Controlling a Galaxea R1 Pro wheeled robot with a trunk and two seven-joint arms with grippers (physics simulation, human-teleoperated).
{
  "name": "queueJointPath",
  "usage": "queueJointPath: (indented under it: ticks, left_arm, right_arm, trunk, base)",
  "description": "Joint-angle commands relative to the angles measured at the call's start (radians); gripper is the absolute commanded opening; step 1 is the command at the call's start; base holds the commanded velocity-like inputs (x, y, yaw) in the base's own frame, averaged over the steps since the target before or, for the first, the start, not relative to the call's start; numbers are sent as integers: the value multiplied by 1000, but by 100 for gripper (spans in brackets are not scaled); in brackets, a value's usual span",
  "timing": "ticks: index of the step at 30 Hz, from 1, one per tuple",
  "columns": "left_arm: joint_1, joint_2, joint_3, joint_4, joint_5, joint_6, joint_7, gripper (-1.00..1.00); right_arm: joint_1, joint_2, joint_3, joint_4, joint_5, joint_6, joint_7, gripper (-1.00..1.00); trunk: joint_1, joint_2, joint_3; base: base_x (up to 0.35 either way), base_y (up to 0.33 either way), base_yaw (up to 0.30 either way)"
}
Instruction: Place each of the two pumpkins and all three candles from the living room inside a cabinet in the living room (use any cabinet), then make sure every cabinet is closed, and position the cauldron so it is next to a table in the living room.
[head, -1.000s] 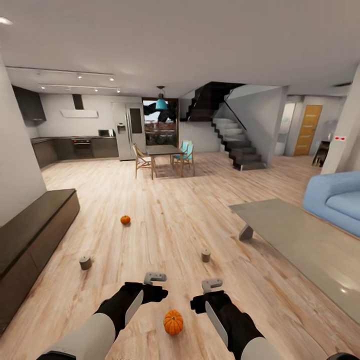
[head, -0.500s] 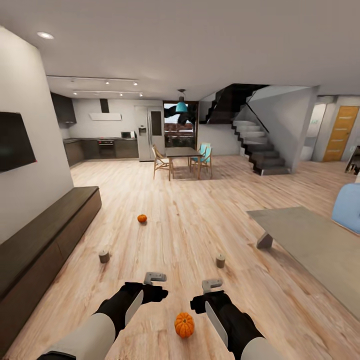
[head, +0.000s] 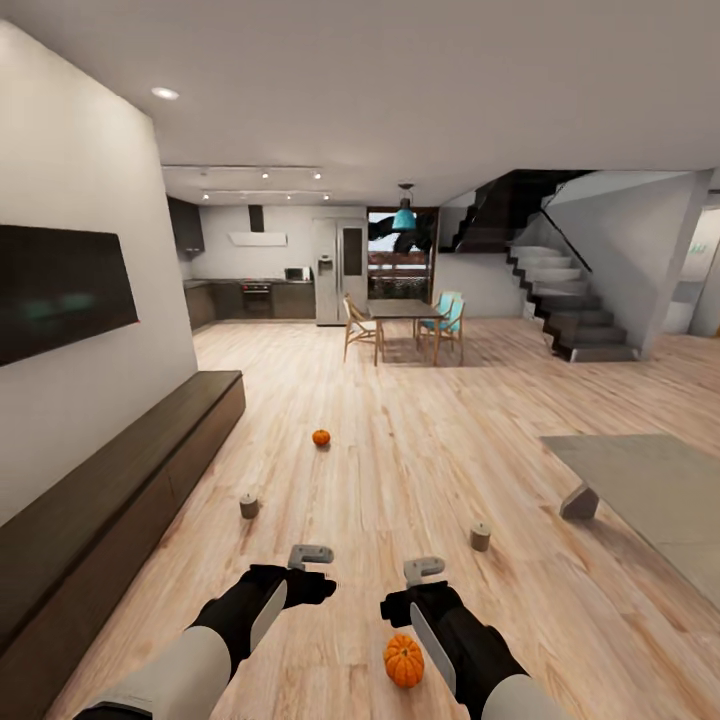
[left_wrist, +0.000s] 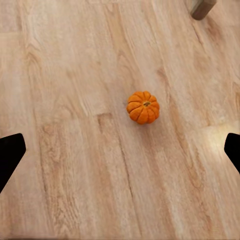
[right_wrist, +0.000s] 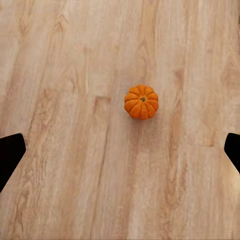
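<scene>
Pumpkins first: a small ribbed orange pumpkin (head: 404, 661) is sitting on the light wood plank floor (head: 400, 460) just beside the right forearm, low between the two arms. From the left wrist camera the same pumpkin (left_wrist: 143, 107) is lying on bare planks with the two black fingertips (left_wrist: 10, 157) spread wide at the edges, so the left gripper (head: 309, 556) is hanging released and empty. The right gripper (head: 424, 570) is likewise standing released over the floor, its dark fingertips (right_wrist: 11, 156) far apart with the pumpkin (right_wrist: 141, 101) between them but lower down, untouched.

Farther out, a short stubby tan candle (head: 481, 537) is standing upright on the floor to the right, near the grey wedge leg of the low pale-topped table (head: 650, 480). A second tan candle (head: 249, 506) is standing to the left, near the long low dark brown wood cabinet (head: 110, 500), whose fronts are sitting flush. Beyond both, a second, smaller-looking orange pumpkin (head: 321, 437) is resting on the floor. A black wall-hung TV (head: 60, 290) is hanging above the cabinet.
</scene>
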Motion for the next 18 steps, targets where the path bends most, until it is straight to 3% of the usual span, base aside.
queueJointPath:
  ticks: [1,18]
  left_arm:
    - [0,1,-6,-1,6,5,1,100]
    - [0,1,-6,-1,4,5,2,100]
  right_arm:
    - [-1,0,2,-1,-11,3,-9,100]
    - [-1,0,2,-1,-11,4,-9,100]
  trunk:
    - [0,-1,0]
    - [0,-1,15]
  base:
    - [4,12,249]
    - [1,-18,231]
